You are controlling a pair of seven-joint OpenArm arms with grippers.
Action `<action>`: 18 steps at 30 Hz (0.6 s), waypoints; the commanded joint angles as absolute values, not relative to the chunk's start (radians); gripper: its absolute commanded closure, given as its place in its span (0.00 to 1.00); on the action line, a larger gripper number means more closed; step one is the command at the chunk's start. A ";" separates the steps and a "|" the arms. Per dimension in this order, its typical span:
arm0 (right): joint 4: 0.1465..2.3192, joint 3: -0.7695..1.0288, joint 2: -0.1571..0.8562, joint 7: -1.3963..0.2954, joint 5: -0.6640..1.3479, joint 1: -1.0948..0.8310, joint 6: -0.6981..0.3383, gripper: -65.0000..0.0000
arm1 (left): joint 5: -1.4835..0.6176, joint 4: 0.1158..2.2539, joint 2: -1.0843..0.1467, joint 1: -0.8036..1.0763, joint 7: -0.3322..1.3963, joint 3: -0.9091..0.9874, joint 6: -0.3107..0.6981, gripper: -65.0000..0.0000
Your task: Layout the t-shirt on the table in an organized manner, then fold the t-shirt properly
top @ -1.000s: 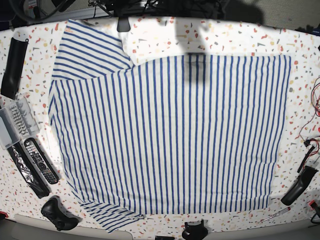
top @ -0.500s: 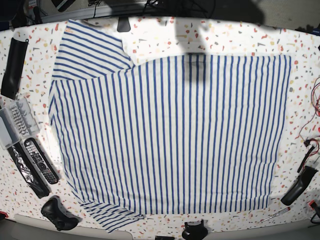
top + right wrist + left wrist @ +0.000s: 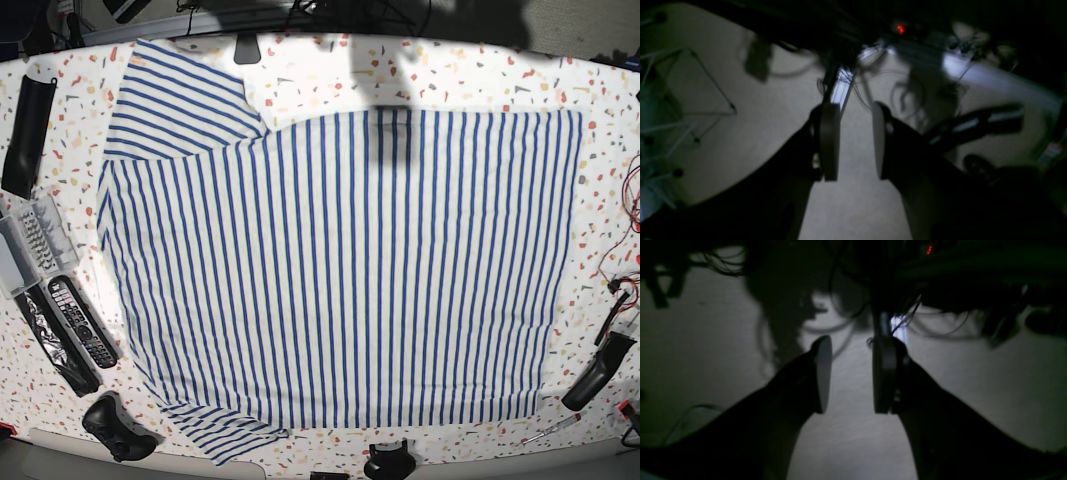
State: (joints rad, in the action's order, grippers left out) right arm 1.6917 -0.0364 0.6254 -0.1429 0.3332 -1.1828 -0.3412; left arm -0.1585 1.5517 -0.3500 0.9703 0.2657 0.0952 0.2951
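The t-shirt (image 3: 340, 265), white with thin blue stripes, lies spread flat over the middle of the table (image 3: 320, 75) in the base view. One sleeve (image 3: 175, 100) spreads at the upper left, the other (image 3: 225, 430) at the lower left. Neither gripper shows in the base view. In the left wrist view my left gripper (image 3: 848, 373) is open and empty above a dim pale floor. In the right wrist view my right gripper (image 3: 855, 141) is open and empty, also over dim floor. The neck label is hidden.
A black tube (image 3: 25, 135), a grey box (image 3: 25, 245), remotes (image 3: 80, 322) and a game controller (image 3: 115, 428) line the left edge. A black tool (image 3: 598, 372), red wires (image 3: 625, 235) and a screwdriver (image 3: 548, 430) lie at the right. Cables and chair legs (image 3: 690, 100) sit on the floor.
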 commanded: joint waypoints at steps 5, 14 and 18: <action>1.939 0.050 0.647 -0.201 0.279 -1.298 -0.367 0.75 | -0.044 1.774 -0.439 1.067 0.273 0.097 0.239 0.72; 2.172 0.229 0.648 -0.249 0.257 -1.309 -0.367 0.75 | 0.280 2.075 -0.573 1.075 0.330 0.097 0.085 0.72; 2.223 0.293 0.648 -0.248 0.196 -1.308 -0.366 0.75 | 0.422 2.149 -0.628 1.074 0.329 0.097 0.074 0.71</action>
